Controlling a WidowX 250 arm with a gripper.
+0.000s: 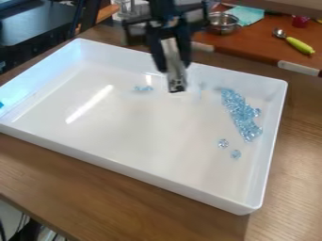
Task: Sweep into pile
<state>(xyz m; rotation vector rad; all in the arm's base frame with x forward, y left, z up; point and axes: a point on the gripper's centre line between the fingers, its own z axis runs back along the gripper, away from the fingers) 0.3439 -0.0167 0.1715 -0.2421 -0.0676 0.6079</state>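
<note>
A wooden counter (pixel 119 202) bears a white tray (pixel 125 165); a green-handled spoon (pixel 299 45) lies beyond, toward two o'clock. The pincer (pixel 174 65) points down at twelve, gripping a narrow pale tool (pixel 172 52). Blue gems (pixel 240 113) cluster inside at three, strays at twelve and four.

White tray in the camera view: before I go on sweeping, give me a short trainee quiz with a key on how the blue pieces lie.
1. True or false: the long heap lies towards the picture's right side of the tray.
2. How many loose pieces lie just off the heap's near end? a) none b) two c) five
3. Fill in: the small cluster lies to the picture's ____ of the long heap.

Key: 1 true; 2 b; 3 left.
</note>
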